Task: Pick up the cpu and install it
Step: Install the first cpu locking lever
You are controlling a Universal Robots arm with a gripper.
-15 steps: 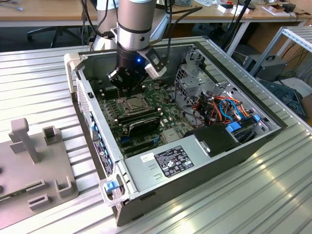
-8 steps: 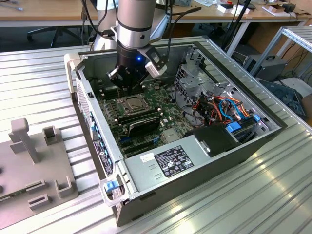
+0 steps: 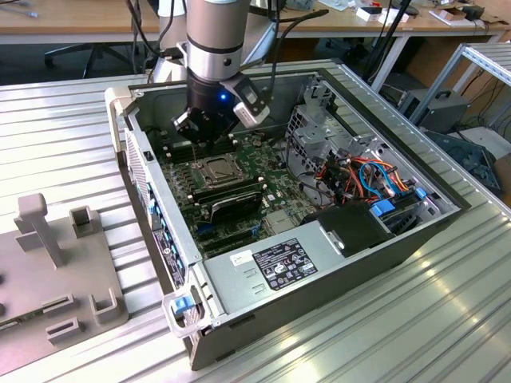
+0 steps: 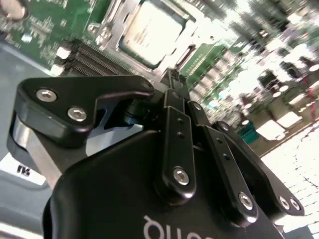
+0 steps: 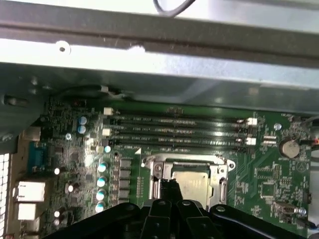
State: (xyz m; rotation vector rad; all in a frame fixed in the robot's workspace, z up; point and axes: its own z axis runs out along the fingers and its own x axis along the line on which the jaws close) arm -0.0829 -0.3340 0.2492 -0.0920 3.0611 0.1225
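Silver-grey and dull, the cpu (image 3: 217, 168) lies flat in its socket on the green motherboard (image 3: 263, 152) in the exterior view, inside an open computer case (image 3: 335, 271) lying on its side on a ribbed aluminium counter (image 3: 64, 128); the gripper (image 3: 201, 134) hangs just above and beside it, holding nothing. In the second wrist view the black, bolted gripper (image 4: 172, 82) has its jaws drawn together on empty air, the cpu (image 4: 149, 30) a pale flat square just beyond the tips within a metal socket frame (image 4: 110, 22). In the first wrist view the gripper (image 5: 169, 186) overlaps one edge of the cpu (image 5: 195, 181), with long dark memory slots (image 5: 174, 132) nearby. My worry: a tilted or off-centre chip could bend the socket contacts, and closed tips pressing down could scratch the lid.
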